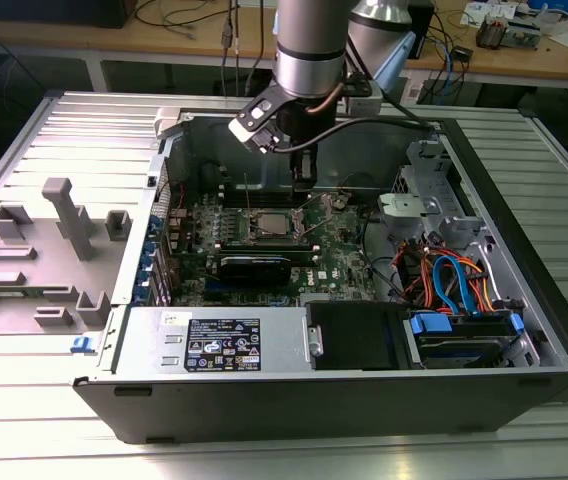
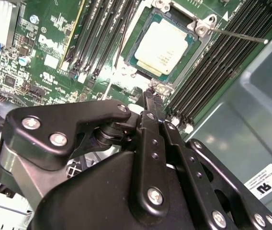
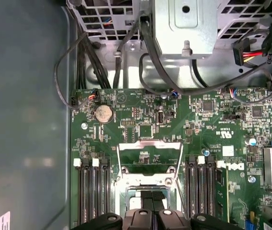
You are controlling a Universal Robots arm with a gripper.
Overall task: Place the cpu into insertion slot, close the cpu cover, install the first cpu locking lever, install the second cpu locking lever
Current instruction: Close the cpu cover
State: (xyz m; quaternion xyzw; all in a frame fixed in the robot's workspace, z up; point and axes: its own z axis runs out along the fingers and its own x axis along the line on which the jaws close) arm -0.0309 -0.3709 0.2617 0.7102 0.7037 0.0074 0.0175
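The cpu [image 2: 162, 45], a flat silver-grey square, lies in the insertion slot [image 2: 193, 45] on the green motherboard [image 1: 339, 255]; in the exterior view the cpu [image 1: 269, 222] shows near the board's middle. The cpu cover [image 3: 150, 145], a thin silver frame with a window, stands swung open beyond the slot. Thin wire locking levers [image 2: 236, 34] stick out, raised, beside the slot. My gripper [image 2: 153, 96] hangs just above the slot's edge with its black fingers pressed together and nothing between them; in the exterior view the gripper [image 1: 304, 180] is over the board's back part.
Long black memory slots [image 2: 212, 72] flank the socket on both sides. A metal drive cage [image 1: 419, 205], bundled cables [image 1: 449, 275] and the power supply [image 1: 219, 345] ring the board inside the open case. A grey fixture plate [image 1: 44, 250] lies at the exterior view's left.
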